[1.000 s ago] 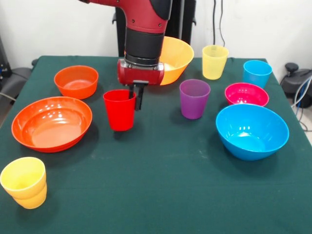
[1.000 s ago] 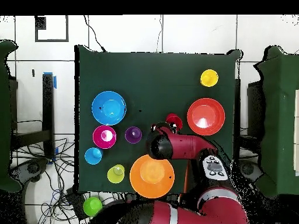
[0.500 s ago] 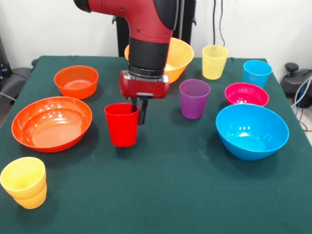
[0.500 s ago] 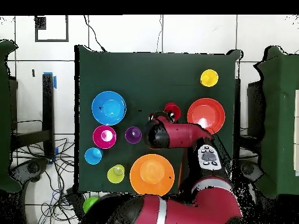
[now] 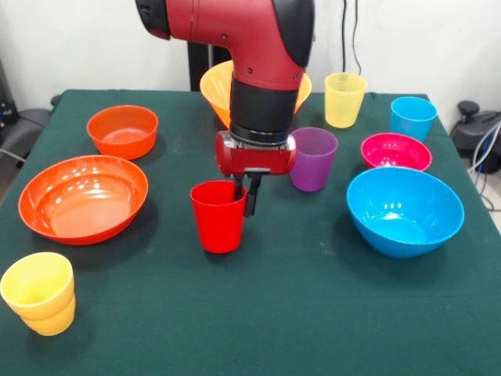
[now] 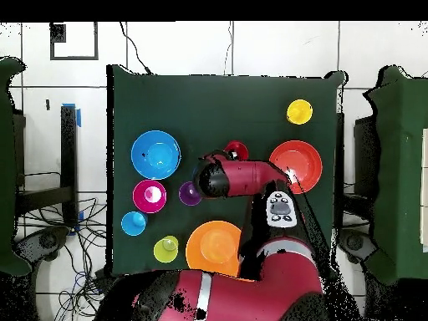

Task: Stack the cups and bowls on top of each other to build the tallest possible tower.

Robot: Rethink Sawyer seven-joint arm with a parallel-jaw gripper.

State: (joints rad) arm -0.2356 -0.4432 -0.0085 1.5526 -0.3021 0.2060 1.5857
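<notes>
We are holding the red cup (image 5: 219,217) upright near the middle of the green table (image 5: 313,313), with the gripper (image 5: 243,196) pinching its rim on the side toward the purple cup (image 5: 312,159), one finger inside and one outside. The purple cup is standing just beside it, so we are judging that any nesting move would carry the red cup toward that side

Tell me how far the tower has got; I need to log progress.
Done: nothing is stacked by the robot yet, and one yellow cup stands alone at the table's corner. In hand: the gripper is shut on the rim of the red cup. Left: the purple cup, pale yellow cup, blue cup and all five bowls, such as the large blue bowl, stand apart.
</notes>
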